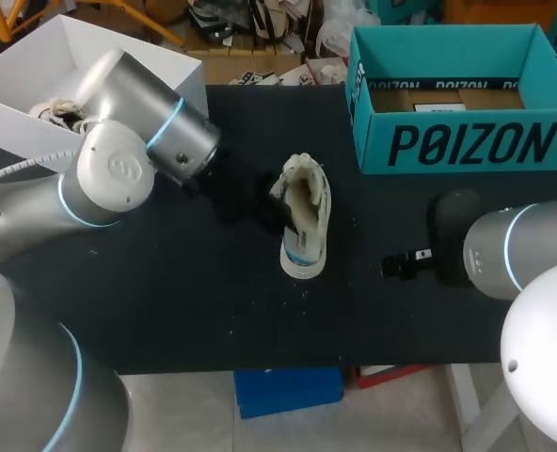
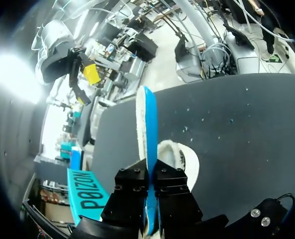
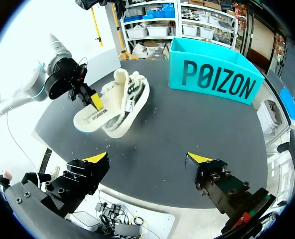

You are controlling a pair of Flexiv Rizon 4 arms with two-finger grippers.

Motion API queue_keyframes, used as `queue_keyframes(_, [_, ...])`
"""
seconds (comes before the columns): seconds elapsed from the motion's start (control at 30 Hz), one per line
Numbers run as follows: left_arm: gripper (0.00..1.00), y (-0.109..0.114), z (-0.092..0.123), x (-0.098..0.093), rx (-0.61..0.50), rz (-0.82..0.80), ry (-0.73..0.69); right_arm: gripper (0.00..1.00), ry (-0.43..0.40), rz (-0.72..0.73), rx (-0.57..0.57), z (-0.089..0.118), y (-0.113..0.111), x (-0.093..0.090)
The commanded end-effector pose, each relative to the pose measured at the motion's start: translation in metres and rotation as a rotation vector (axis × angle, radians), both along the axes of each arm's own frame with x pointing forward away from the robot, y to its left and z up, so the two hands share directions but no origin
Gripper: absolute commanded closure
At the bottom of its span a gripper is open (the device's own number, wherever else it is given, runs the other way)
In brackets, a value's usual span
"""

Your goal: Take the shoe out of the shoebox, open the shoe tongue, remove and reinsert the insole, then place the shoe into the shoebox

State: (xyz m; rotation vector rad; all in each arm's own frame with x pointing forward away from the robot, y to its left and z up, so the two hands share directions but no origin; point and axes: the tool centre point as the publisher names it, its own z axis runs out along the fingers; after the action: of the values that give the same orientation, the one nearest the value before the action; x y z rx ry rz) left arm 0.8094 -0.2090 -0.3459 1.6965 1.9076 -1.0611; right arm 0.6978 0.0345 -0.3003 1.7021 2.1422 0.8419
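On matte black table (image 1: 166, 311), left gripper (image 2: 151, 178) tight on thin blue-backed insole (image 2: 147, 129) beside fuzzy-lined cream shoe (image 3: 132, 97) (right gripper (image 3: 147, 159) spread).

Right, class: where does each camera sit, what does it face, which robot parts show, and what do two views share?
Head: above, behind, facing down on the table; left arm, right arm show.
Left wrist: along left gripper, shut on the insole.
Right wrist: past open right gripper toward the shoe.
Shared: all three show the shoebox.
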Motion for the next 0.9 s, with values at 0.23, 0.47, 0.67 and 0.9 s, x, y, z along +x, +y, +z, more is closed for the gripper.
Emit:
queue_keyframes(0.23, [1.0, 0.008, -0.008, -0.016, -0.064, 0.059, 0.029, 0.0, -0.004, -0.002, 0.0, -0.001, 0.001, -0.001])
queue_keyframes(0.47, [1.0, 0.009, -0.015, -0.001, -0.06, 0.094, 0.037, 0.0, -0.004, -0.002, 0.0, -0.001, 0.001, -0.001])
queue_keyframes(0.67, [1.0, 0.007, -0.012, 0.013, -0.059, 0.114, 0.017, 0.0, -0.004, -0.002, 0.0, -0.001, 0.001, -0.001])
queue_keyframes(0.9, [1.0, 0.004, -0.012, 0.025, -0.055, 0.126, 0.012, 0.0, -0.004, -0.002, 0.0, -0.001, 0.001, -0.001])
